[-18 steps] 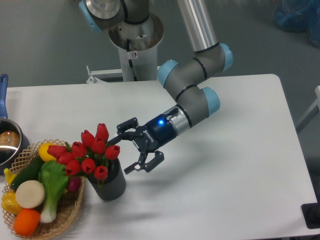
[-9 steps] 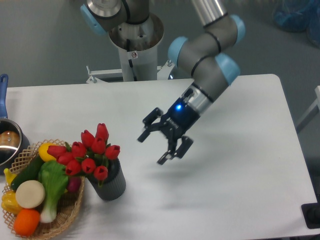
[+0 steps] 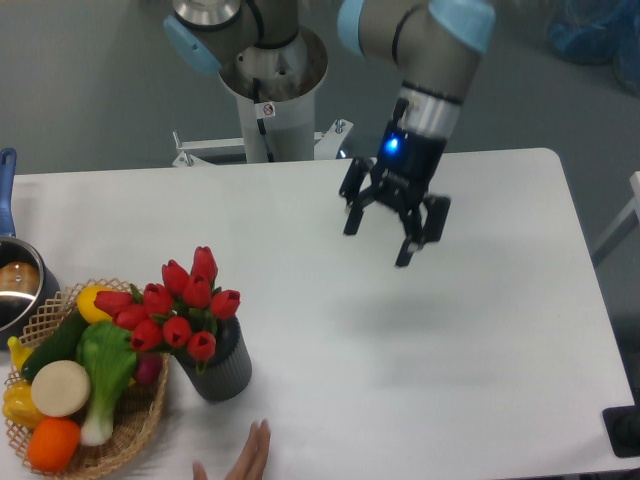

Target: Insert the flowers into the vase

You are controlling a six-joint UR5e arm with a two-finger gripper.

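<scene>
Since 1.0 s ago the gripper [image 3: 395, 220] has drawn away from the tulips [image 3: 180, 305], climbing up and back toward the far edge of the worktop [image 3: 400, 370], and a human hand [image 3: 243, 460] has come in at the near edge.

Now the gripper hangs in the air over the far middle of the worktop, its 2 fingers spread wide and holding nothing. The tulips stand in the dark grey ribbed vase [image 3: 222, 367], buds leaning toward the left edge over the rim of the wicker basket of produce [image 3: 75, 400], which touches or nearly touches the vase. At the left edge sits a steel pot with a blue handle [image 3: 12, 280].

By the look of it the insertion is done and the step in hand is the retreat. To do it well, the arm should keep high and well apart from the bunch, so no finger snags a leaf and tips the vase. With a hand just beside the vase at the near edge, any further motion is best kept slow and away from that corner.
</scene>
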